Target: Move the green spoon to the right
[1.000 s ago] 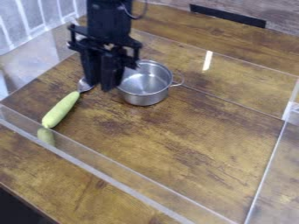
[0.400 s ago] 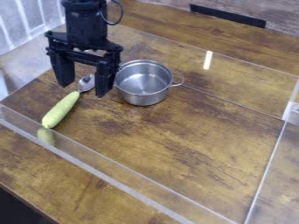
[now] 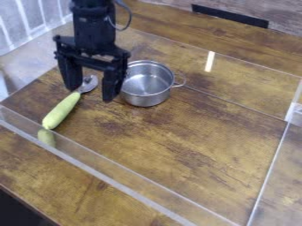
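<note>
The hand (image 3: 90, 88) has spread its jaws wide and now hangs over the spoon (image 3: 62, 109) near the table's (image 3: 177, 132) left edge, apparently ready to grasp.

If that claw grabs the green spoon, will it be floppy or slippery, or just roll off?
The green spoon looks stiff: its thick handle lies straight on the table. That rounded, smooth-looking handle might slip or roll a little if nudged from the side. It seems light for its size, so the open gripper above its small metal bowl end should probably lift it easily.
</note>
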`<state>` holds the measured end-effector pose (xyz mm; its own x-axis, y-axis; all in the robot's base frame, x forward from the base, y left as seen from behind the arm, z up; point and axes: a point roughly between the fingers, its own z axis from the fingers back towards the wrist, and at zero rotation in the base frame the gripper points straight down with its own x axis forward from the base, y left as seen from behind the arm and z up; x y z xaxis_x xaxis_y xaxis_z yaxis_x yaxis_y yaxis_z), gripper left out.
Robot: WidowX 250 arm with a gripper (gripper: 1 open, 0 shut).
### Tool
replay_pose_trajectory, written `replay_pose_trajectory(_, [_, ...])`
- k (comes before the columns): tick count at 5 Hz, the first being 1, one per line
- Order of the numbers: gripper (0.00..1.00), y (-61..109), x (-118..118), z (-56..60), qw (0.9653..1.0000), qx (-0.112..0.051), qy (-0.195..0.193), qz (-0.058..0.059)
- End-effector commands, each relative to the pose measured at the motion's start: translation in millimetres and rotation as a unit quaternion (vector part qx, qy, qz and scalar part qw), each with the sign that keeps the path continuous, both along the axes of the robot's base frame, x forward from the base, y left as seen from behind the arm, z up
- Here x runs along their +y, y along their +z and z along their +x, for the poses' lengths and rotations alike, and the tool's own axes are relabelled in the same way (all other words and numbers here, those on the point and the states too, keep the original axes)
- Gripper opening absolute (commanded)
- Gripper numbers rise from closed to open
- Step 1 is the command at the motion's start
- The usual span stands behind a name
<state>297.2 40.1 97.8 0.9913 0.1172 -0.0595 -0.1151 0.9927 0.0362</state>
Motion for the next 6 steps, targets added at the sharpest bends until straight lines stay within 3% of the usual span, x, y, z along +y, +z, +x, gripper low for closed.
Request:
replay_pose_trajectory(1, [1.0,8.2,21,-2.1,0.9985,-0.054,0.004,0.009])
replay_pose_trajectory(3, [1.0,-11.1,55,-5.3,0.9959,-0.091,0.005,0.0])
replay_pose_trajectory(4, [1.0,-19.3,66,-5.9,0.9948,-0.101,0.012,-0.004])
replay_pose_trajectory(6, [1.0,-42.9,70,14.0,0.9923,-0.12,-0.028,-0.016])
